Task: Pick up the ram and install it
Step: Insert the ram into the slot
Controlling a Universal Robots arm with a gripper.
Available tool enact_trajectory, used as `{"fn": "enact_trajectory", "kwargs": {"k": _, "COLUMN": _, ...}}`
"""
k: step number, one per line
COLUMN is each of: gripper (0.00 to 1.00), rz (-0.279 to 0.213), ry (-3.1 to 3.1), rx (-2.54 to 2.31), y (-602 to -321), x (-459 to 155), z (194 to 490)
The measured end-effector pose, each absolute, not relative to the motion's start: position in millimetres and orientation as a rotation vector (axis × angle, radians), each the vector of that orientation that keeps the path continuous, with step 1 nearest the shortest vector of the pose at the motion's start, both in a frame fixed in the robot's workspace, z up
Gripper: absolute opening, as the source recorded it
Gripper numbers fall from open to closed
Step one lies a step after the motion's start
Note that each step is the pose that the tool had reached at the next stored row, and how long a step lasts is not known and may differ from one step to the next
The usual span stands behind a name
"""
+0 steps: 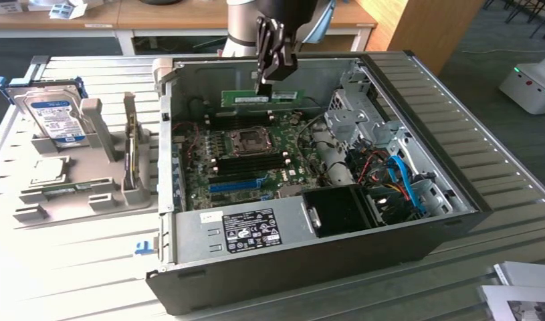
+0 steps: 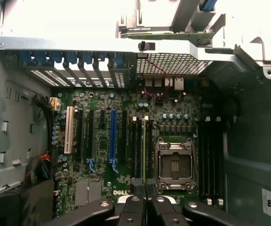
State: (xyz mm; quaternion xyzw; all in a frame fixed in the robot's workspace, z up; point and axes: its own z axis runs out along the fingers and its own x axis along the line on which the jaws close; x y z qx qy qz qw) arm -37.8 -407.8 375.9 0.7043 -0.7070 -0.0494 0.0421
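ram [image 1: 254,98] is in the gripper [image 1: 265,83], clamped from above near mid-length, standing on its long edge, level, label side facing the exterior camera

fingers [image 2: 135,207] closed on the board, one each side; wrist view has the ram [image 2: 144,150] edge-on as a thin green line running out from the gripper [image 2: 147,200]

position: inside the open case [image 1: 281,251], toward its far wall, above the motherboard [image 1: 290,144]. In wrist view the edge lines up along the black memory slots [image 2: 136,150] just beside the empty CPU socket [image 2: 174,165], between the socket and the blue slot [image 2: 112,136]. Can't tell whether the bottom edge is touching a slot or just above it

a second set of black slots sits on the other side of the socket [image 1: 251,140]

rest of the case: black fan shroud [image 1: 344,207] on the near side, blue cables [image 1: 406,177] toward the exterior view's right

outside the case, exterior view's left: grey holder [image 1: 76,200] on the table [image 1: 76,281], with a hard drive [image 1: 53,117] standing in it and a square silver chip [image 1: 45,170] lying flat nearby, well apart from the gripper
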Motion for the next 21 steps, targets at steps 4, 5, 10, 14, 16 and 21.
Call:
{"fn": "enact_trajectory", "kwargs": {"k": 4, "gripper": 0.12, "rz": -0.143, "ry": -2.160, "rx": 2.151, "y": -407.8, "x": -37.8, "z": 370.2}}
{"fn": "enact_trajectory", "kwargs": {"k": 5, "gripper": 0.12, "rz": -0.140, "ry": -2.160, "rx": 2.150, "y": -407.8, "x": -37.8, "z": 368.8}}
{"fn": "enact_trajectory", "kwargs": {"k": 10, "gripper": 0.12, "rz": -0.124, "ry": -2.154, "rx": 2.142, "y": -407.8, "x": -37.8, "z": 362.2}}
{"fn": "enact_trajectory", "kwargs": {"k": 14, "gripper": 0.12, "rz": -0.107, "ry": -2.148, "rx": 2.134, "y": -407.8, "x": -37.8, "z": 357.2}}
{"fn": "enact_trajectory", "kwargs": {"k": 16, "gripper": 0.12, "rz": -0.098, "ry": -2.144, "rx": 2.129, "y": -407.8, "x": -37.8, "z": 354.7}}
{"fn": "enact_trajectory", "kwargs": {"k": 21, "gripper": 0.12, "rz": -0.077, "ry": -2.136, "rx": 2.119, "y": -407.7, "x": -37.8, "z": 349.2}}
